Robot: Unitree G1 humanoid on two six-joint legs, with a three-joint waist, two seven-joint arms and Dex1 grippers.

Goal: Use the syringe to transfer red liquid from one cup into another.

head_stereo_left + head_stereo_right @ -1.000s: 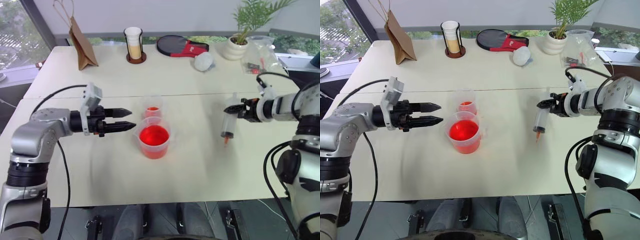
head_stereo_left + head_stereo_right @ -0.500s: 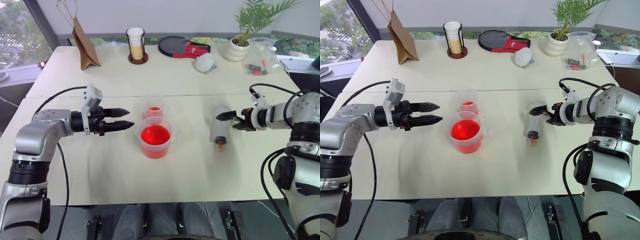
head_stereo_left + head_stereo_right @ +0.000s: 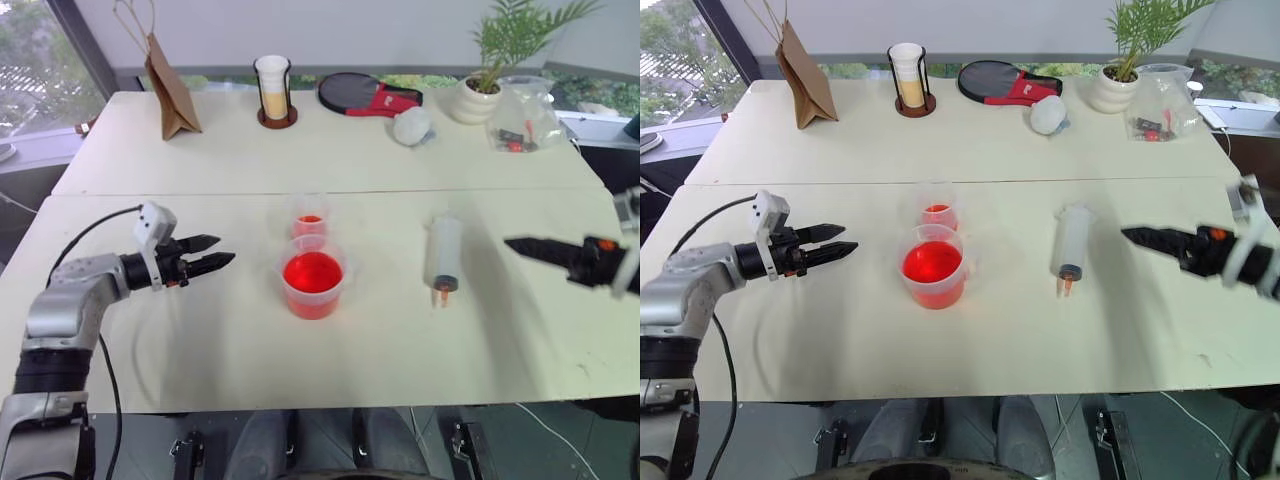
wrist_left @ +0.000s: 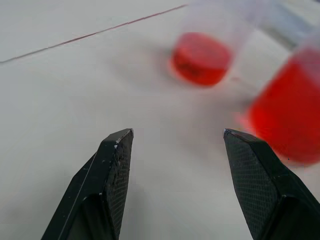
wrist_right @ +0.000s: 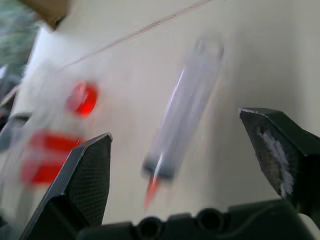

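Your large clear plastic syringe (image 3: 443,253) lies flat on the cream desk (image 3: 420,350), long axis running twelve to six, orange-red nozzle toward you. Your right hand (image 3: 545,250), fingers spread wide and empty, sits at its three o'clock, much nearer than your left hand (image 3: 205,254), part-open and empty beyond the two clear cups of red liquid (image 3: 312,272). The right wrist view shows the gap between hand and barrel.

bright daylight, soft shadows, wrist views blurred
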